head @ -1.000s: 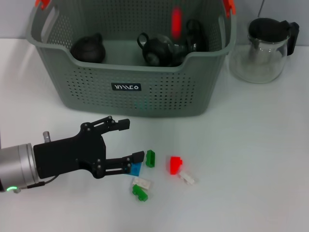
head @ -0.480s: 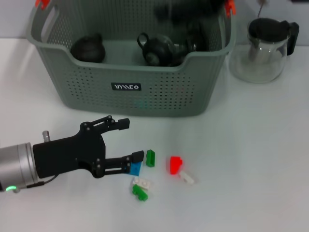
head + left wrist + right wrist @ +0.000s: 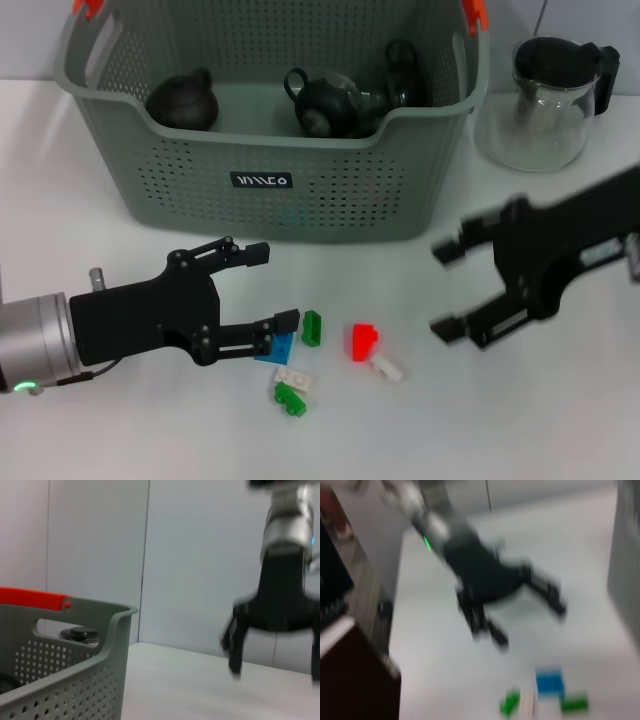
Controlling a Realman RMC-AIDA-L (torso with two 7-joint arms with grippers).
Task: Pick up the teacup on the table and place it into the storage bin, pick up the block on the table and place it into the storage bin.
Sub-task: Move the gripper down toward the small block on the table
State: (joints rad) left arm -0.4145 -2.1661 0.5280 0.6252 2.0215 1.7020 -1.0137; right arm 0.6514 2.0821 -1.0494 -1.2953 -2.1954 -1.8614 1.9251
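The grey-green perforated plastic storage bin (image 3: 270, 150) stands at the back of the white table (image 3: 560, 420), with dark teapots and a cup-like vessel (image 3: 330, 100) inside. In front of it lie small scattered blocks: a red block (image 3: 362, 340), green block (image 3: 312, 327), blue block (image 3: 277, 347), white piece (image 3: 387, 369) and a white-and-green cluster (image 3: 291, 390). The left gripper (image 3: 270, 290) hovers near the blocks, fingers spread wide, lower fingertip just beside the blue block. The right gripper (image 3: 447, 288) hangs to the right of the red block, fingers wide apart, holding nothing. A glass pitcher with a black lid (image 3: 548, 100) stands right of the bin.
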